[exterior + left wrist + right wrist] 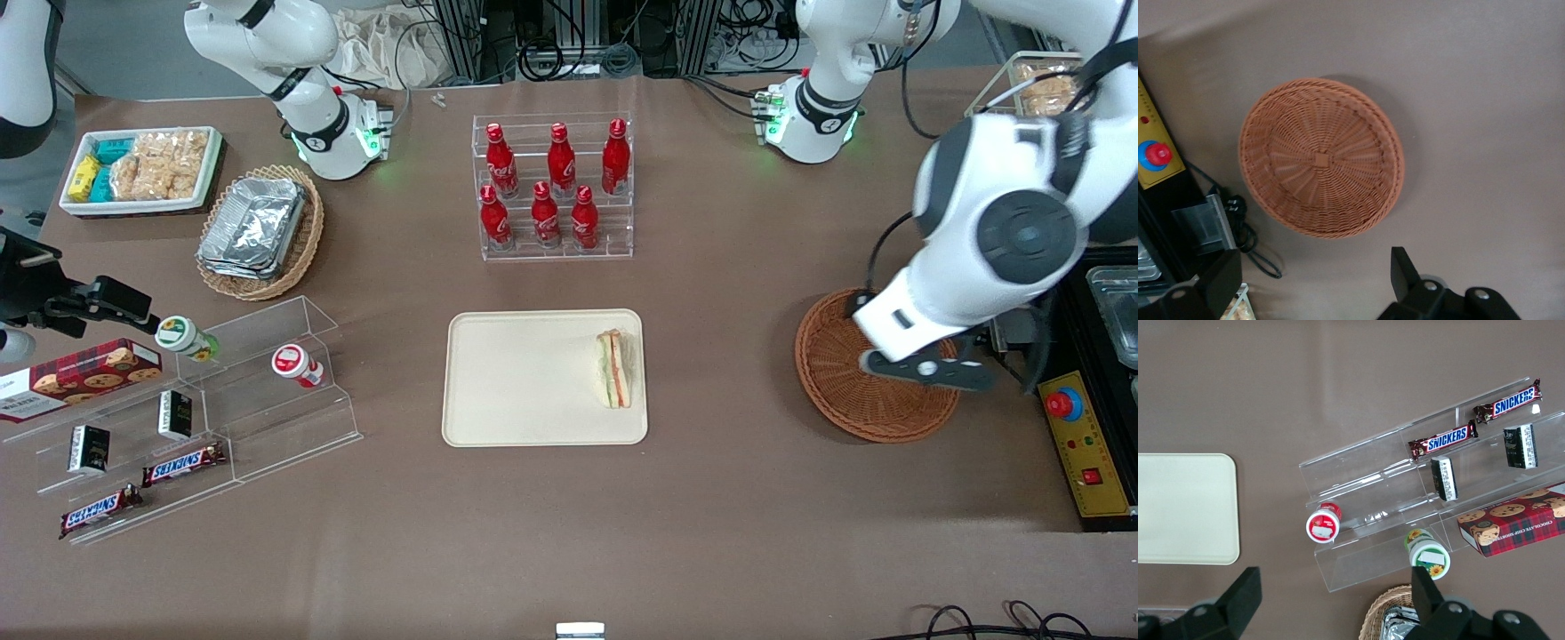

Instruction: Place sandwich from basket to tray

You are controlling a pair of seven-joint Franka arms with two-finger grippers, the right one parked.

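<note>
Sandwich [615, 369] is lying on the tray [516, 373], close against the tray's short edge toward the working arm's end of the table — long axis running along that edge, filling layers facing up. Nothing is touching it.

Basket [836, 400] is sitting well apart from the tray, toward the working arm's end; the wrist view is showing its woven bottom [1319, 159] bare, nothing in it.

Gripper [925, 369] is hanging over the basket, above its bottom, fingers [1405, 270] spread wide and holding nothing.

Judgement: nothing is left in the basket — the sandwich is lying sideways from the fingers, toward the parked arm's end, with open table between. Whatever is coming next probably turns on drawing the arm back, not on lifting clear of the basket rim.
</note>
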